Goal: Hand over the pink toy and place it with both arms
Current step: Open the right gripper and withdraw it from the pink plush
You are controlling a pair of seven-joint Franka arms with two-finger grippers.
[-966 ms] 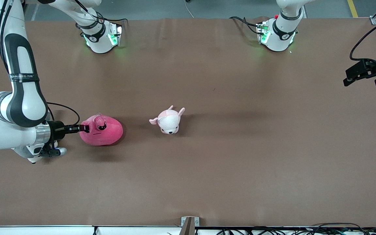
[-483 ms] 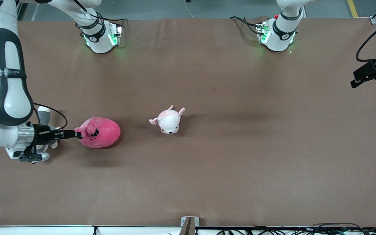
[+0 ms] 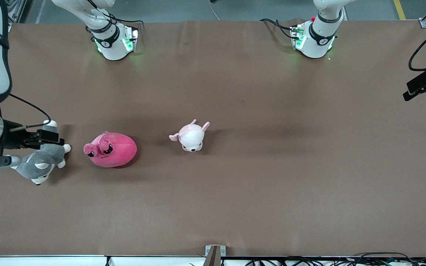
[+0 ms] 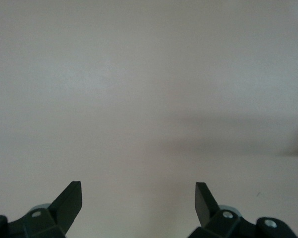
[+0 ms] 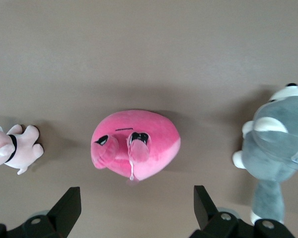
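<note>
**Pink toy on the table, both grippers empty**

The table bears three plush toys. The pink toy lies toward the right arm's end, the pale pink-and-white plush at its 3 o'clock, the grey plush at its 9 o'clock. The right gripper, fingers spread wide, hangs over the grey plush. The left gripper waits, wide apart.
</note>
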